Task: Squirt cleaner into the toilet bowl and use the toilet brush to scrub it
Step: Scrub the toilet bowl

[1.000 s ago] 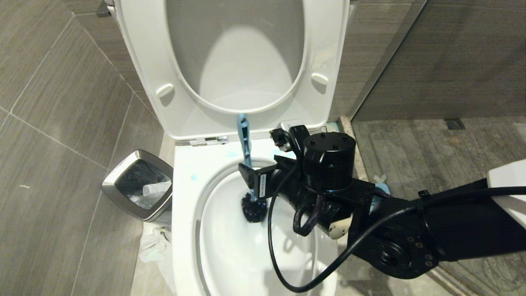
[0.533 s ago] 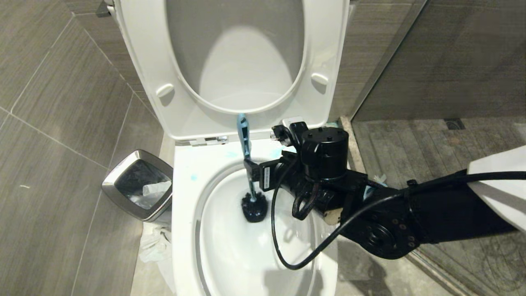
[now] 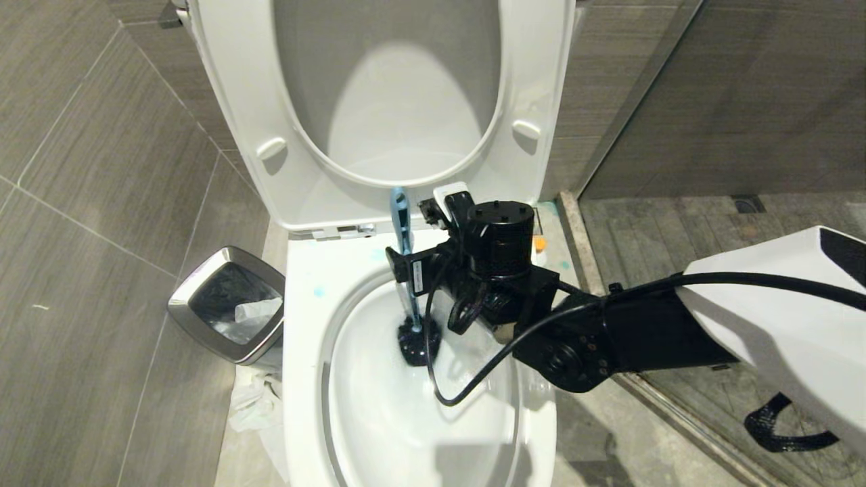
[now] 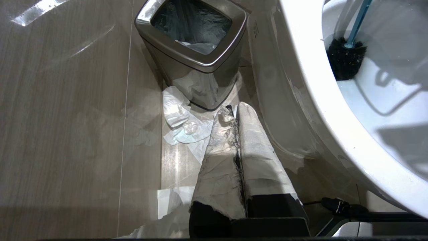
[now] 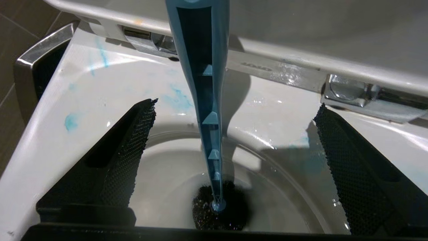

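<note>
Grey tiled walls and floor surround the toilet bowl you are working at, its seat and lid tipped up against the wall behind it. Take the bowl as your landmark. The toilet brush stands inside it near the back, its dark head resting on the ceramic and its blue handle leaning up toward the hinges. Your right gripper reaches over the bowl's right rim, and its 2 fingers stand wide apart on either side of the handle, neither one touching it, so the brush is not clamped. Pale blue cleaner shows as smears and dabs on the flat rim behind the bowl, toward the left corner and just beside the handle.

To the left of the bowl you have a square steel bin lined with a bag, with crumpled white paper on the floor at its foot. Your left gripper hangs low beside the bowl's left wall, pointing at that paper, its 2 wrapped fingers pressed together with nothing between them.
</note>
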Tool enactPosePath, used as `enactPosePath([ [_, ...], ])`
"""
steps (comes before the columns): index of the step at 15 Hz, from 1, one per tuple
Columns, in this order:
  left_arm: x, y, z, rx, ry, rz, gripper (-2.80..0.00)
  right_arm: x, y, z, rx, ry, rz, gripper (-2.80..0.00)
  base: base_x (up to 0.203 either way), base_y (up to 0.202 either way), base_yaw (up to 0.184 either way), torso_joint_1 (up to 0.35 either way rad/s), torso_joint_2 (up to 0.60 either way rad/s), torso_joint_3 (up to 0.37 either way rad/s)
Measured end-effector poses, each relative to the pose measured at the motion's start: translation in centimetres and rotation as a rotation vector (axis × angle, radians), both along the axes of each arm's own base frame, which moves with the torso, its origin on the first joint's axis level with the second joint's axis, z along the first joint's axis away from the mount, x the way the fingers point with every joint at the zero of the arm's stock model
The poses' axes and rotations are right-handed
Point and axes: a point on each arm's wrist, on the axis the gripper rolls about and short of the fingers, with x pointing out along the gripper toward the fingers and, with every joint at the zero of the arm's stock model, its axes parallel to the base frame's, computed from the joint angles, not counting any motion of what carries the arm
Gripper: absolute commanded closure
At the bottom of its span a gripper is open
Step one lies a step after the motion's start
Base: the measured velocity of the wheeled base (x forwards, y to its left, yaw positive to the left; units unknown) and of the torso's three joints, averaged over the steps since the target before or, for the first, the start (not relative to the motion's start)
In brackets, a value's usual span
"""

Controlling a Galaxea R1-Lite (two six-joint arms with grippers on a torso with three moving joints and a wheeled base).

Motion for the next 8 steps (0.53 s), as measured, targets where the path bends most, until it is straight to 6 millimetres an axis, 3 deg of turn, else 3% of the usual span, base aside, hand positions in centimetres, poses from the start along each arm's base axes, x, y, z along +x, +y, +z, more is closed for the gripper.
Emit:
enactPosePath([
  [8,0.0,0.0,0.0,0.0,0.0,0.0,0.0,4.2,2.6,-1.5,-0.007,-0.074,-0.021,-2.8,0.0,0.0,0.0,0.0,0.0,0.0],
])
